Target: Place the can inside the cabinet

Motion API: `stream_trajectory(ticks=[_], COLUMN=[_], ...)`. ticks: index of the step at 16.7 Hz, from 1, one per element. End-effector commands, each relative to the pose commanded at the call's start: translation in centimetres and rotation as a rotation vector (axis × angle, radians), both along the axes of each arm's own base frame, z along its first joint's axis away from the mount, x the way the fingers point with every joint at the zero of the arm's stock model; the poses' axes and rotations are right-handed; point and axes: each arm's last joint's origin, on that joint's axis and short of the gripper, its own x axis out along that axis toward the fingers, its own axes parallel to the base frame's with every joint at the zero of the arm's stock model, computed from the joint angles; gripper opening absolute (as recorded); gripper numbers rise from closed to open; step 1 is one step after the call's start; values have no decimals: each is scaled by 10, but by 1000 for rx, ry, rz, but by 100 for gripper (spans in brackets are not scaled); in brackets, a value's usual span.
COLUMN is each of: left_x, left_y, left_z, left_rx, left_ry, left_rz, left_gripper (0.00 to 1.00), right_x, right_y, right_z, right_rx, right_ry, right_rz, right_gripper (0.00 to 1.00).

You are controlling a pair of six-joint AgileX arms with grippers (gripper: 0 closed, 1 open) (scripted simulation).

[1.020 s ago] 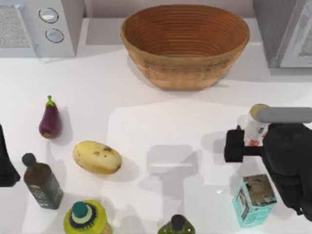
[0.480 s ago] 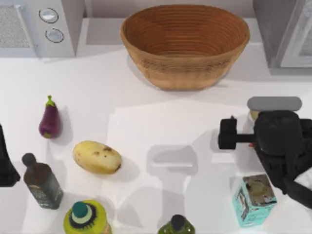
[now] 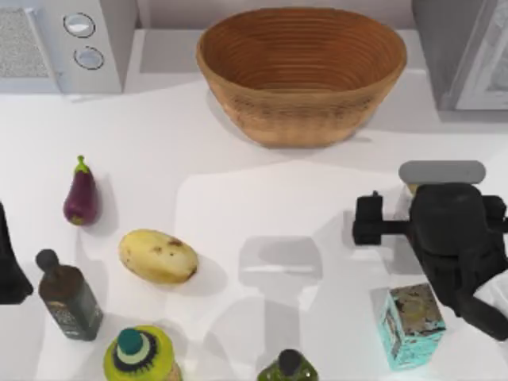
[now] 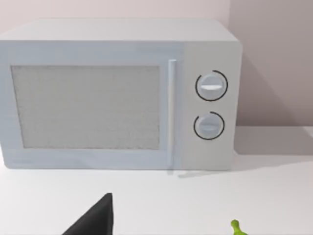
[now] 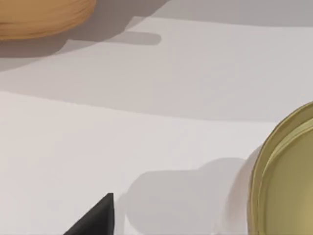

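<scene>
Cabinet (image 3: 468,51) is standing at the table's far right corner. Right gripper (image 3: 432,214) is hanging over the can (image 5: 288,181), near the right edge, beside the teal carton (image 3: 411,325); its jaws' opening cannot be told. Left arm is resting at the left edge.

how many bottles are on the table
3, all along the near edge: a dark bottle at the left, a yellow-green one with a teal cap beside it, and an olive-green one near the middle, cut off by the picture's edge. More may sit outside it.
</scene>
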Motion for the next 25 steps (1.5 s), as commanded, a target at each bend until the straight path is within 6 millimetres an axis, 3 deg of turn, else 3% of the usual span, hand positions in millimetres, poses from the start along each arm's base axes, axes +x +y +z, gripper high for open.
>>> stream_trajectory(ticks=[12, 22, 25], left_x=[0, 0, 0], left_y=[0, 0, 0], left_z=[0, 0, 0], left_rx=[0, 0, 0], left_ry=[0, 0, 0], left_rz=[0, 0, 0], left_gripper=[100, 100, 100], right_x=[0, 0, 4], right_y=[0, 0, -4], right_z=[0, 0, 14], right_rx=[0, 2, 27], right_ry=[0, 0, -7], right_rz=[0, 0, 0], right_gripper=[2, 0, 0])
